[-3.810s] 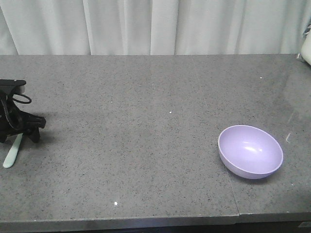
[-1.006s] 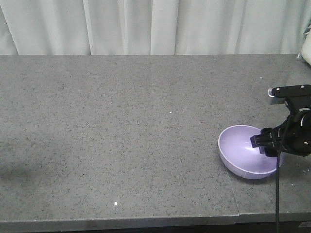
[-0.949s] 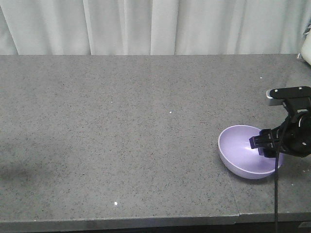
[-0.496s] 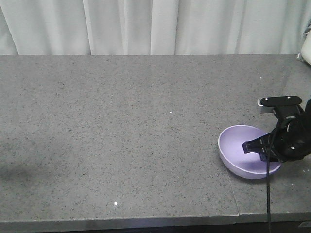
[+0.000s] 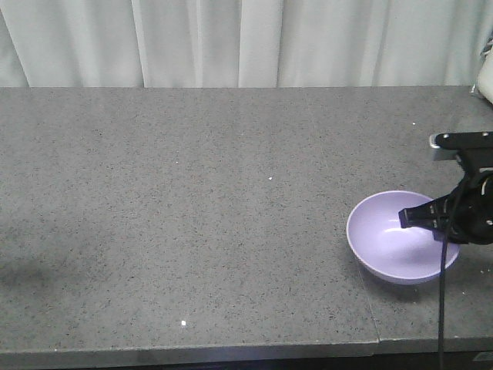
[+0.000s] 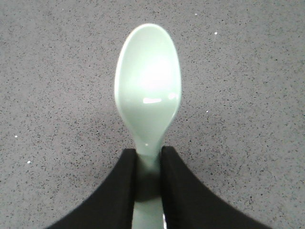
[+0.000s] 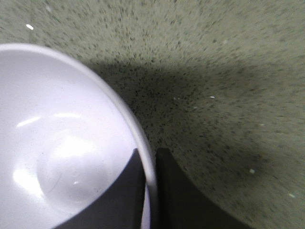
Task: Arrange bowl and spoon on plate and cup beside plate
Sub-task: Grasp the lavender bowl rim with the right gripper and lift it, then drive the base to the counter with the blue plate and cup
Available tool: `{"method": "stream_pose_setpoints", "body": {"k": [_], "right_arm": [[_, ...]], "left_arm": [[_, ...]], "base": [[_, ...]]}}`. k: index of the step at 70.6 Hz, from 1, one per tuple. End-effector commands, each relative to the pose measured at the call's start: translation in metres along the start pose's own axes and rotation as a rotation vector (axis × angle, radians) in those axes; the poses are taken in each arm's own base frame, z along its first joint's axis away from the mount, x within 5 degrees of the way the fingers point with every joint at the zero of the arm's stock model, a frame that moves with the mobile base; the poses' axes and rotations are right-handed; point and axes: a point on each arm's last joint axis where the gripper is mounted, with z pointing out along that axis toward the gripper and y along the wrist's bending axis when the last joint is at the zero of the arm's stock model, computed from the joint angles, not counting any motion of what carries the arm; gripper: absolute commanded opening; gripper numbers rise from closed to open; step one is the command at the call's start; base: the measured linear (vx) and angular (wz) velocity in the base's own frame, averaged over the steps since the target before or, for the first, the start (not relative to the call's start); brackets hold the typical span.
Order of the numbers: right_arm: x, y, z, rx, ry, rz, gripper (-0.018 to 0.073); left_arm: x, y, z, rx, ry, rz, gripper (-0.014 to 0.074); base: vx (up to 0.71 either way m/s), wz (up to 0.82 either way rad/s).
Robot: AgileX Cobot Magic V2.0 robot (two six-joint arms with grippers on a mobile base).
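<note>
Over at the right end of the grey table [image 5: 192, 193], the right gripper [image 5: 420, 220] is pinching the lavender bowl [image 5: 389, 243] by the rim on its outer side. Its two fingers [image 7: 127, 191] are closed to a narrow slit with the thin wall between them, one inside and one outside. Whether the bowl is sitting on the stone or is just off it, I cannot tell. Out of the front view, the left gripper [image 6: 148, 164] is clamping the neck of the mint-green spoon [image 6: 148, 90], hollow side up, over bare tabletop. Neither plate nor cup is showing in any view. By my reading the bowl pick-up is under way. Next it is going to need carrying level to wherever the plate is lying, and so small a pinch may let it tilt.
</note>
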Motion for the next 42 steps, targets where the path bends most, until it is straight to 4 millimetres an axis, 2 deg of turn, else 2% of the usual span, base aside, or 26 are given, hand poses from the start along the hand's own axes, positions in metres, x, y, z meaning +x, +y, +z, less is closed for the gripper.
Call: {"method": "stream_pose_setpoints", "body": {"k": [1,14,21,29,42], "right_arm": [[-0.008,-0.005,-0.055,0.006,-0.17,0.001,-0.0006],[0.003,-0.011,-0.128,-0.007,-0.332,0.043,-0.0006],[0.013,-0.013,-0.157,-0.009,-0.389,0.054,-0.0006],[0.02,-0.015,-0.171,-0.003,-0.429,0.054,-0.0006],[0.022,-0.016,-0.173,0.0,-0.425,0.053,-0.0006]], "left_arm": [[-0.006,-0.003,-0.013,0.012,-0.09,0.003,-0.0006],[-0.006,-0.003,-0.013,0.012,-0.09,0.003,-0.0006],[-0.006,-0.003,-0.013,0.012,-0.09,0.003,-0.0006],[-0.006,-0.003,-0.013,0.012,-0.09,0.003,-0.0006],[-0.006,-0.003,-0.013,0.012,-0.09,0.003,-0.0006]], "base": [[0.0,0.0],[0.0,0.0],[0.0,0.0],[0.0,0.0],[0.0,0.0]]}}
